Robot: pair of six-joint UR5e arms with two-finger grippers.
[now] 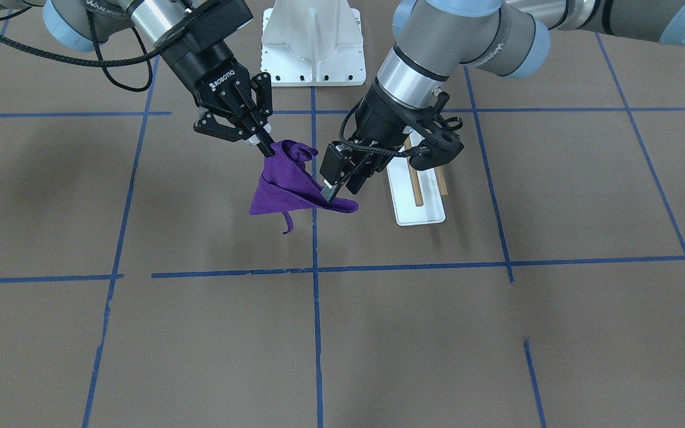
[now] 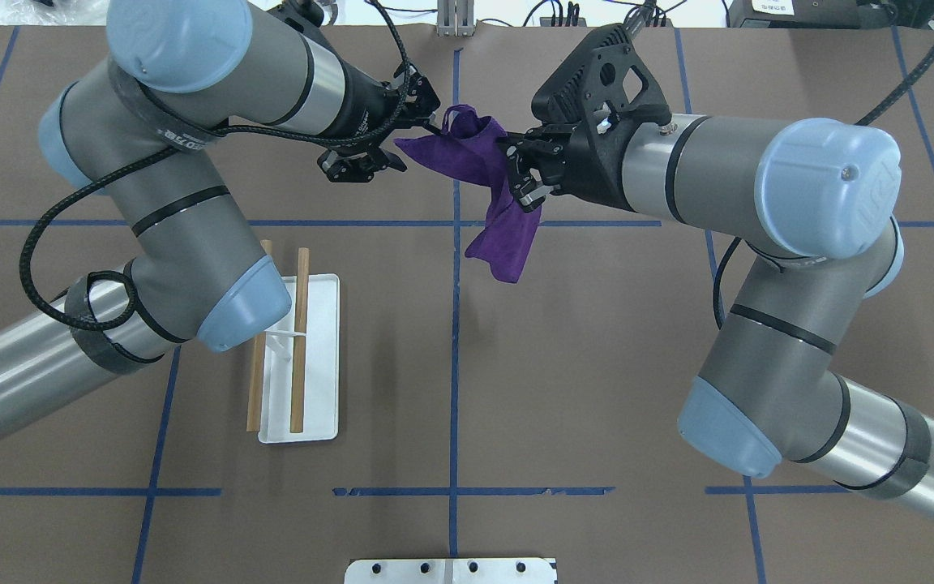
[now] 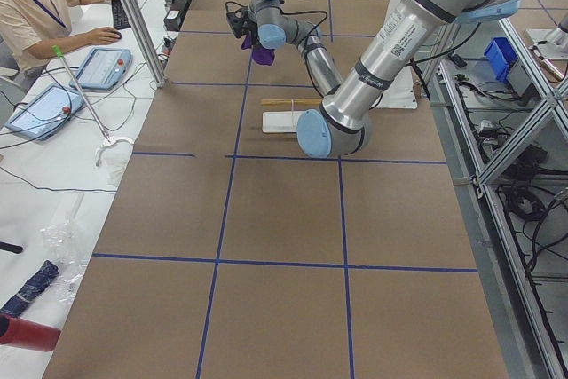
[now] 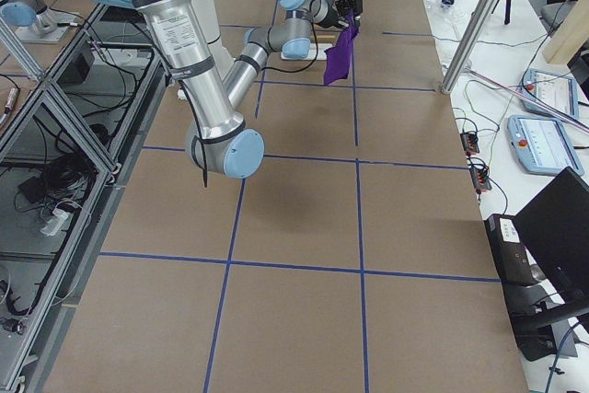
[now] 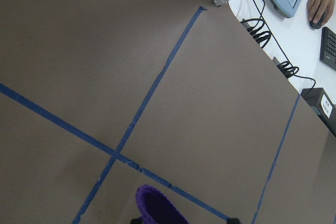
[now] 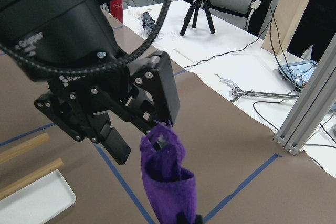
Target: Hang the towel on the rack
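Lighting, for your check: even, bright overhead light across all views. Soft, faint shadows lie on the table (image 1: 140, 333), the broadest toward nine o'clock in the front-facing view. Mild glare at twelve o'clock overhead. Focus sharp throughout; your right wrist view blurs only its near foreground.

Both arms reach fwd & bend inward, wrists meeting over the counter's mid-line. Left hand (image 2: 428, 128) points toward the right one, fingers part open at the towel (image 2: 483, 182). Right hand (image 2: 516, 174) faces it, fingers clamped on the towel. Hands near, not touching, both above the counter.
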